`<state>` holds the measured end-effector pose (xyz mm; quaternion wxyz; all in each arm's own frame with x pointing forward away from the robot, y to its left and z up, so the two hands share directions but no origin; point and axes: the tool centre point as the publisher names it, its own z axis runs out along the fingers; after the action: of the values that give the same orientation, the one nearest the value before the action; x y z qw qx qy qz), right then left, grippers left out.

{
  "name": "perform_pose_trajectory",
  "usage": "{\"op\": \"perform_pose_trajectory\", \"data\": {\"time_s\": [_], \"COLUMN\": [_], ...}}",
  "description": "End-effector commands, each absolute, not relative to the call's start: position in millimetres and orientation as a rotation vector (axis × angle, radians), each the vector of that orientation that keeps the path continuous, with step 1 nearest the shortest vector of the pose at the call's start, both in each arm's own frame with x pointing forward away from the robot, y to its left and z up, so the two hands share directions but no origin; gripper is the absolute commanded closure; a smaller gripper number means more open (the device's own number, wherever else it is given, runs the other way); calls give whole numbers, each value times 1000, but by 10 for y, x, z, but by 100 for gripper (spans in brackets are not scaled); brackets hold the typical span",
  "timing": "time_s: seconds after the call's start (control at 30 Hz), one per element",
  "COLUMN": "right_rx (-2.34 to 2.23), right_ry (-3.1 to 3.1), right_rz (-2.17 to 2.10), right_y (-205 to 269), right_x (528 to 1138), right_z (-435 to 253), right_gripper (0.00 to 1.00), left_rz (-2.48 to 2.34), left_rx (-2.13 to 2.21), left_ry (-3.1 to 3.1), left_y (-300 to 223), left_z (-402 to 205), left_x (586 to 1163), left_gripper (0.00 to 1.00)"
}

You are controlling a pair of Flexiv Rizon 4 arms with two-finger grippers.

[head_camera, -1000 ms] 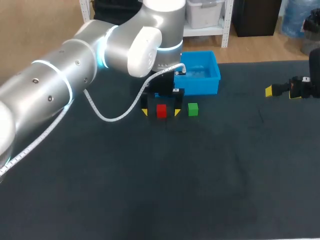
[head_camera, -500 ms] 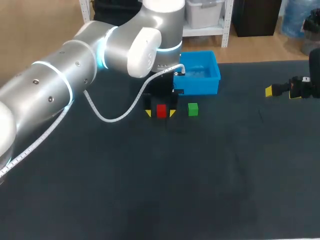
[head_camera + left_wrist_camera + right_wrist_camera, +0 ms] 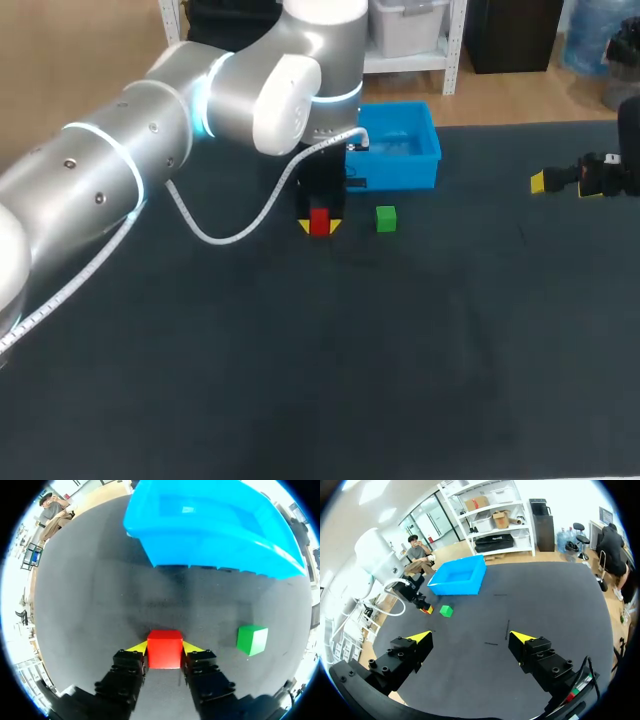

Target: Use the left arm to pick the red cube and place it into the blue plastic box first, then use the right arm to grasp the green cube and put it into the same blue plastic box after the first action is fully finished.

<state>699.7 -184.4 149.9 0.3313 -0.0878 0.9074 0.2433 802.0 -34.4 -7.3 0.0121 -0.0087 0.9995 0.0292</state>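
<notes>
The left fingers [image 3: 136, 648] are pinching the red cube [image 3: 164, 651], their yellow tips pressing against two opposite sides of it. The cube is sitting low at the counter [image 3: 300, 380], a little in from the far edge and near the middle of its length. The blue plastic box [image 3: 225, 550] is standing just ahead of the cube, against the counter's far edge, with its open top facing up. The green cube [image 3: 386, 219] is resting on the counter just beside the red one, on the side toward the right edge, apart from it and from the box. The right fingers [image 3: 420, 638] are hanging spread wide and gripping nothing, by the counter's right edge and well apart from both cubes.
</notes>
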Motion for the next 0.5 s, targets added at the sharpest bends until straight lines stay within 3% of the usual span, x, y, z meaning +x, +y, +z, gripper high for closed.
{"op": "perform_pose_trajectory", "data": {"time_s": [0.03, 0.5], "right_rx": [-230, -230], "right_ry": [2373, 2373], "right_rz": [636, 636], "right_y": [-1846, -1846], "right_x": [7000, 7000], "right_z": [1498, 1498], "right_gripper": [0, 0], "left_rz": [87, 65], "left_rx": [-16, -3], "left_ry": [3112, 3085], "left_y": [-340, -283], "left_z": [-40, 131], "left_x": [8001, 7974], "left_gripper": [100, 100]}}
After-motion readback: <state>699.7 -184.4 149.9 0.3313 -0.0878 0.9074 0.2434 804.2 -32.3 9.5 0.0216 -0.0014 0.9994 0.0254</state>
